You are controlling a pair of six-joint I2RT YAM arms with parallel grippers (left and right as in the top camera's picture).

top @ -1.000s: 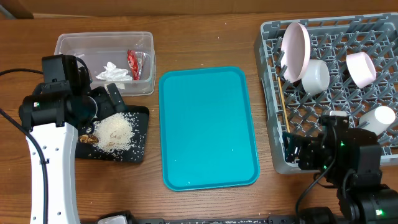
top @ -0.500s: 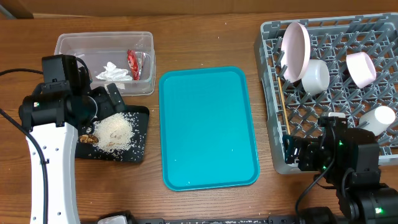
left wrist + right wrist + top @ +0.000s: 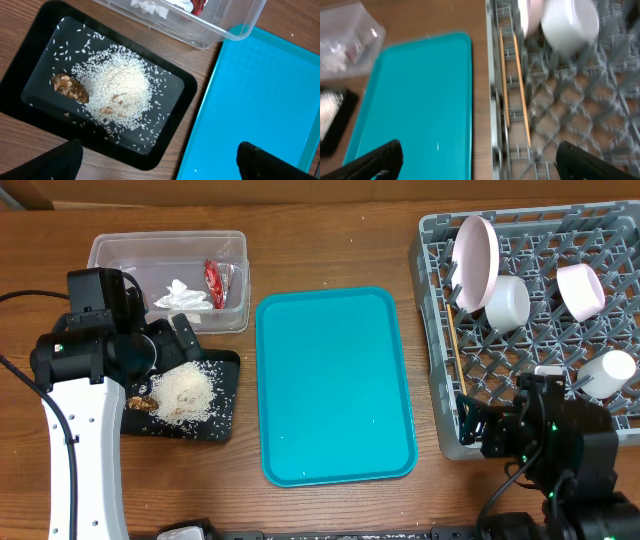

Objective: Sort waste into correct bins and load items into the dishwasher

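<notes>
Left gripper [image 3: 159,155] gapes wide, empty, above black tray [image 3: 40,60] of rice [image 3: 122,85]. Right gripper [image 3: 479,155] gapes wide, empty, over rack [image 3: 570,110] edge where chopsticks [image 3: 520,85] lie.

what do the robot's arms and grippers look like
The left arm has a white link, black joints and a black cable at its side. The right arm is all black with small green lights. The left gripper and right gripper both have blunt black fingers.

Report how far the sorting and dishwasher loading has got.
Done: red wrapper and tissue sit in the clear tub; rice and scrap in the black tray; plate, bowls, cup, chopsticks in the rack. In hand: nothing, left gripper and right gripper open. Left: nothing visible.
</notes>
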